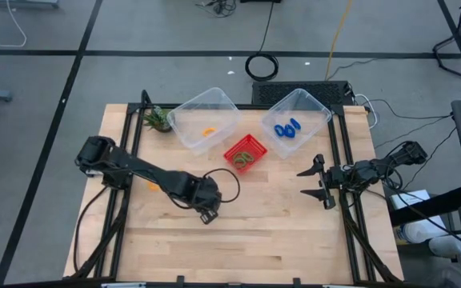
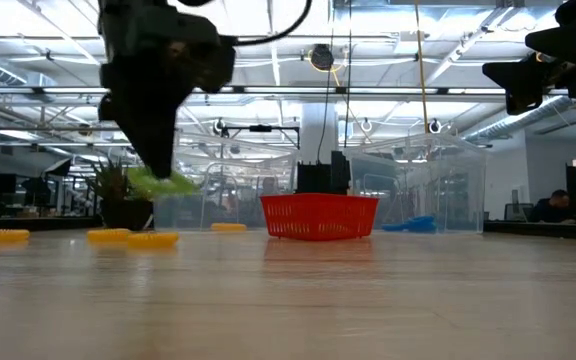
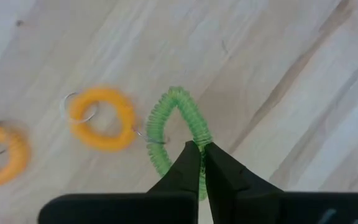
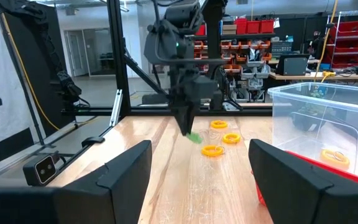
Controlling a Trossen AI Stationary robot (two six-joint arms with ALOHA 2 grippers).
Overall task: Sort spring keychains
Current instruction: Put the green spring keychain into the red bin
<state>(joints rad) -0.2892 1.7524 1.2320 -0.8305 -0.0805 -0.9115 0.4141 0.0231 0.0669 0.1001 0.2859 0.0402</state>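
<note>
My left tool is pinched tight on a green spring keychain, its two fingertips meeting over one side of the coil. In the low view that green loop hangs from the tool above the desk, clear of the wood. My right tool waits over the right side of the desk, well apart from everything, its fingers spread wide with nothing between them.

The left wrist view gives me what the overhead cannot: the metal ring on the green coil, and two orange keychains on the wood just beyond it, one close beside the green loop and another farther off at the picture's edge. From above, the left arm covers most of that spot and I only catch a bit of orange beside it. The right wrist view shows three orange loops lying near each other on the desk beyond the left tool.

Toward the far side of the desk stand a red basket with green coils in it, a clear bin with one orange keychain in it, and a second clear bin holding blue keychains. A small green plant sits by the far left corner. The red basket lies between the two bins, touching or nearly touching the left one.
</note>
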